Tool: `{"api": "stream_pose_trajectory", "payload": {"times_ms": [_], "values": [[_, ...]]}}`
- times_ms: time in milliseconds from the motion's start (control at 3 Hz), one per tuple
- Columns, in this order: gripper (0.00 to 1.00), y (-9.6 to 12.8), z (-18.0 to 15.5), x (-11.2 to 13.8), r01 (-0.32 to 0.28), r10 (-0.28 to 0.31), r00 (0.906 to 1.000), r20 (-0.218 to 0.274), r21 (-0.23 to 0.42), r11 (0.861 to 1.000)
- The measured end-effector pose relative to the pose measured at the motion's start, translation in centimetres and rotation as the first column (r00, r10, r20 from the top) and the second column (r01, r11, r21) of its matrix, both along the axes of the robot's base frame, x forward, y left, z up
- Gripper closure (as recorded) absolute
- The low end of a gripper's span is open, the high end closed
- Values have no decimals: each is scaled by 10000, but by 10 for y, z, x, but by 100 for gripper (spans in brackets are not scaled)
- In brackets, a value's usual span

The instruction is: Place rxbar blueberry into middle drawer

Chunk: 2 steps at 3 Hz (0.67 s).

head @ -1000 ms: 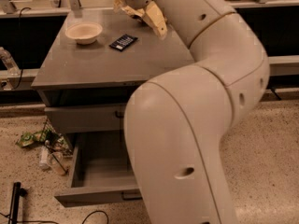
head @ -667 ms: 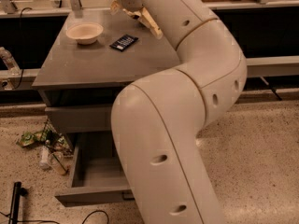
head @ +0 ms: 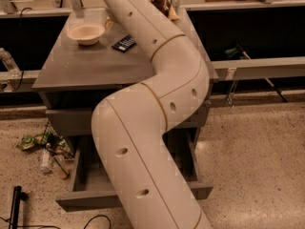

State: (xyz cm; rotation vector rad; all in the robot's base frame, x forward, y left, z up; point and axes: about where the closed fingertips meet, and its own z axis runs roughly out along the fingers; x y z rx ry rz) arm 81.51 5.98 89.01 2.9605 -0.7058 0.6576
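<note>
At far left on the floor, scattered litter (head: 33,141) beside the cabinet. Up on the table top (head: 81,70), a pale bowl (head: 86,32). Just right of it and apart from it, the snack bar (head: 124,43), lying flat in its dark wrapper, not yet lifted. Lower down, beneath a shut drawer front (head: 66,120), the middle drawer (head: 90,200), pulled open and largely hidden by the arm (head: 157,104). Further right, at the back of the table, a tan snack bag (head: 164,6), half covered by that same arm. Gripper largely hidden by the arm: near the bar, a little above the table, but impossible to tell whether open, closed or holding anything.

Likely trouble from here:
- Coming down too close to the bowl or the bag and nudging 1 of them.
- Pressing a thin, flat wrapper against the top and sliding it away instead of lifting it.
- Swinging the bulky elbow into the open drawer on the way down.

Against 0.7 s ago: arm stretched straighter and further up-left across the table, wrist gone from view. Bar, bowl and drawer unmoved.
</note>
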Motion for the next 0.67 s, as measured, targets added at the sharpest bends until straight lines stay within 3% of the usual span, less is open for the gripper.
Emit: {"api": "stream_pose_trajectory", "payload": {"times_ms": [333,667], "values": [[0,5,-22,17,183,-171,9997,195,-597,9981],[0,4,-28,22,774,-773,9965,316,-32,9970]]}}
